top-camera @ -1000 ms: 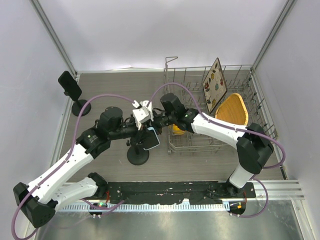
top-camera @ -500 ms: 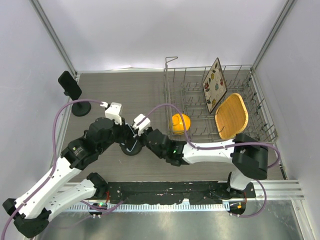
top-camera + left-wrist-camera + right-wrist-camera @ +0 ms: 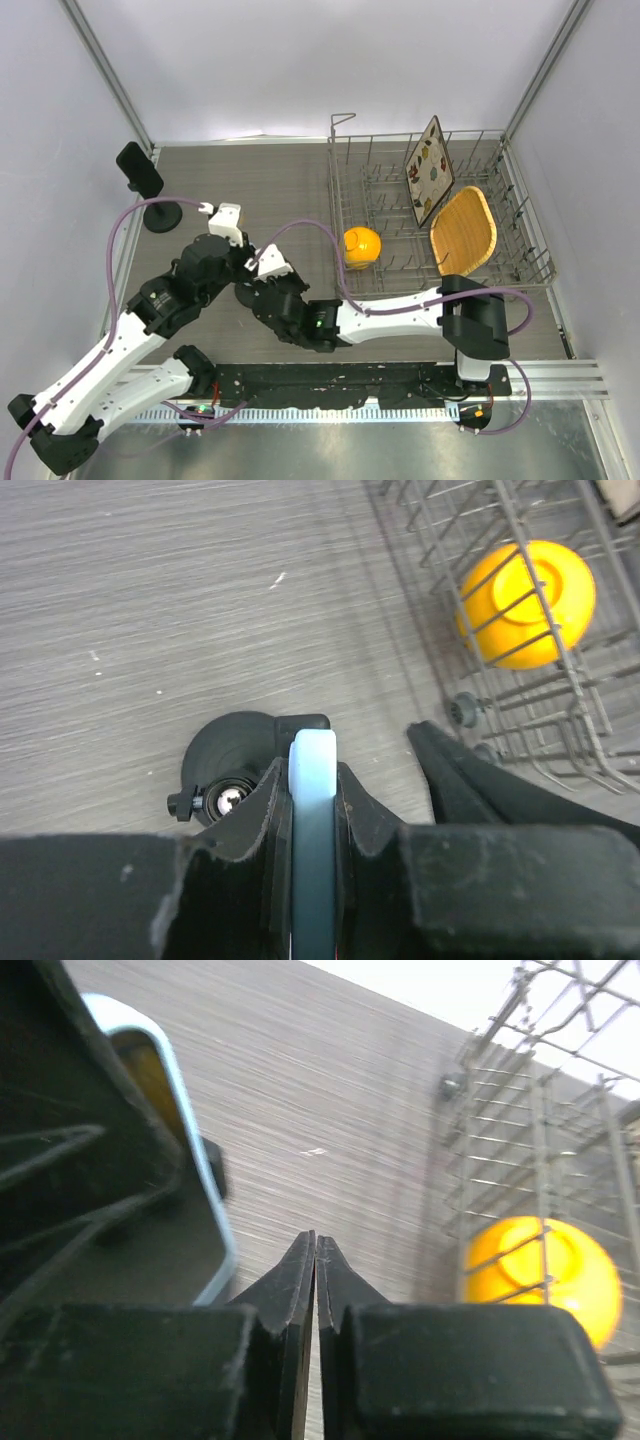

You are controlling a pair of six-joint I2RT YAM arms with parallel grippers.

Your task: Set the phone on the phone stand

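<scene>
table (image 3: pixel 290 190): grey wood grain; the work sits left of the rack.
rack (image 3: pixel 385 197): wire, holding a yellow bowl (image 3: pixel 525 600); apart from the phone, but its wires are near the right arm's path.
left arm (image 3: pixel 130 330): bent over the table's left middle, wrist above the stand.
right arm (image 3: pixel 400 315): stretches left along the near side, its wrist beside the left one.
spare stand (image 3: pixel 145 185): far left corner, well apart, not in play.
stand (image 3: pixel 225 755): black round base directly below the phone; hidden under the arms from above.
phone (image 3: pixel 312 820): edge-on and upright over the stand; whether it sits in the cradle yet, I cannot tell.
left gripper (image 3: pixel 311 780): clamped on the phone's two faces.
right gripper (image 3: pixel 315 1255): fingers pressed together, nothing between, just beside the phone.
step: likely seating the phone. Keep it upright, ease it straight down into the cradle, release only once it rests, and keep the right fingers off it.
change: a second ago both wrists were already together, with the stand showing; the left gripper has since moved left, and the right one has turned nearly on the spot.
</scene>
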